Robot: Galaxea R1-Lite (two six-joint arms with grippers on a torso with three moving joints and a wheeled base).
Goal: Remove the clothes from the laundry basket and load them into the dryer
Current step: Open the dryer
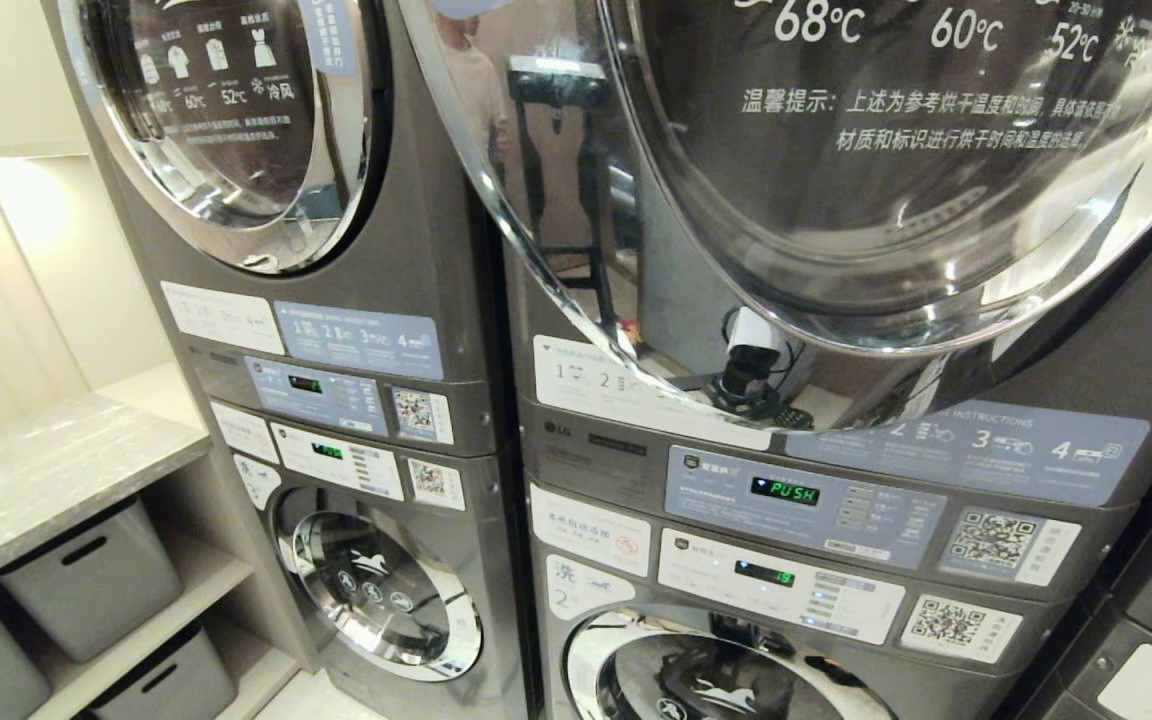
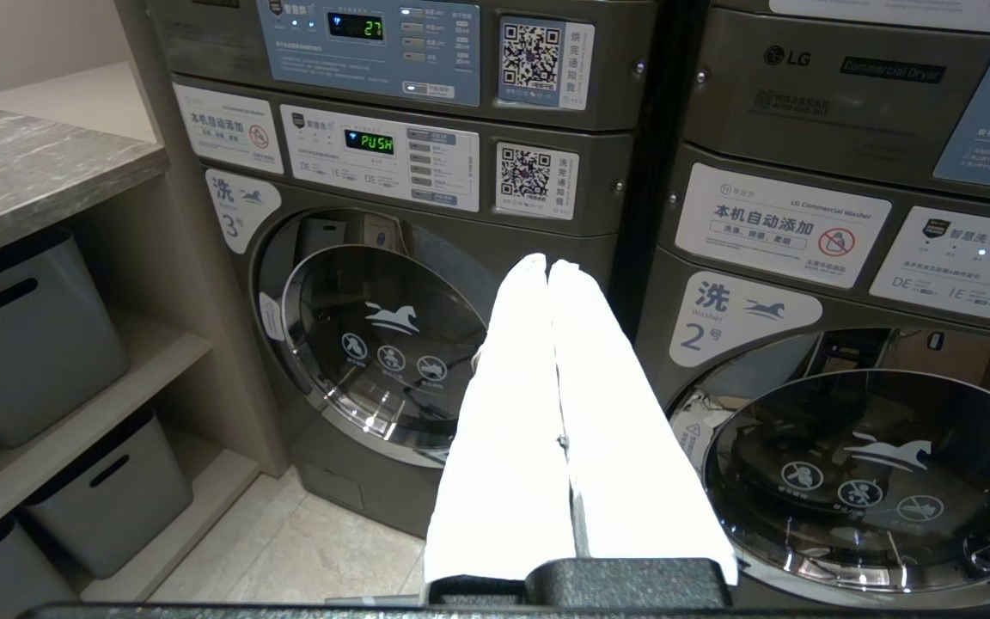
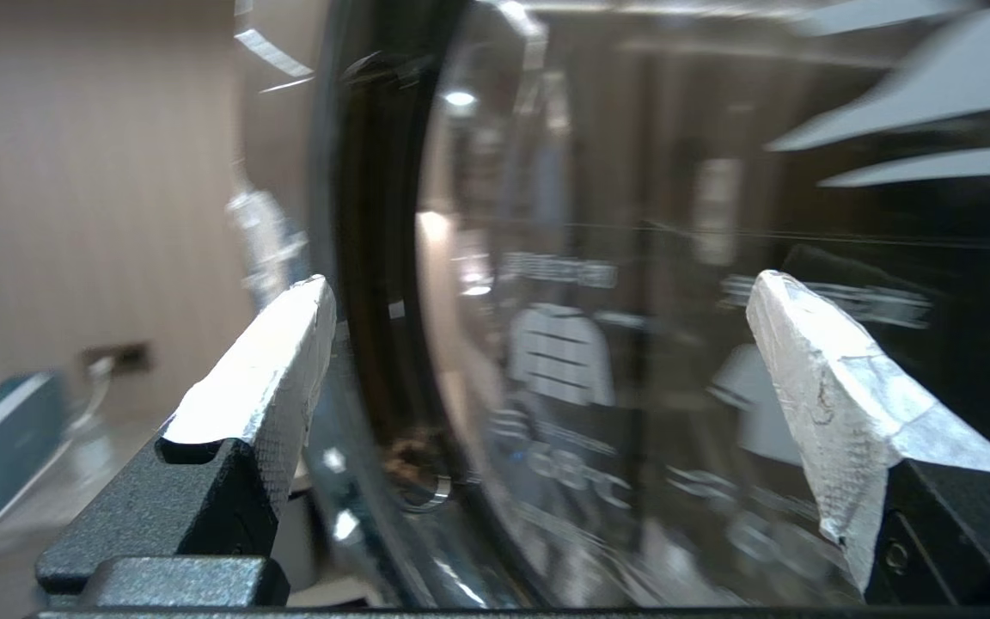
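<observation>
The dryer [image 1: 784, 492] is the dark grey LG machine with the green PUSH display. Its chrome-rimmed glass door [image 1: 886, 200], printed with white garment icons and temperatures, fills the top of the head view and stands swung out over the front panel. My right gripper [image 3: 538, 344] is open right in front of that door [image 3: 564, 370], with nothing between its white-taped fingers [image 3: 263, 387]. My left gripper [image 2: 549, 266] is shut and empty, parked low and pointing at the lower washers. The clothes and the laundry basket are out of view. Neither arm shows in the head view.
A like dryer [image 1: 236, 130] stands to the left. Washers with horse logos [image 1: 386, 590] [image 1: 716, 690] sit below both machines. At far left a stone-look counter [image 1: 46, 470] tops shelves holding grey bins [image 1: 86, 580]. Pale floor tiles [image 2: 306, 550] lie before the washers.
</observation>
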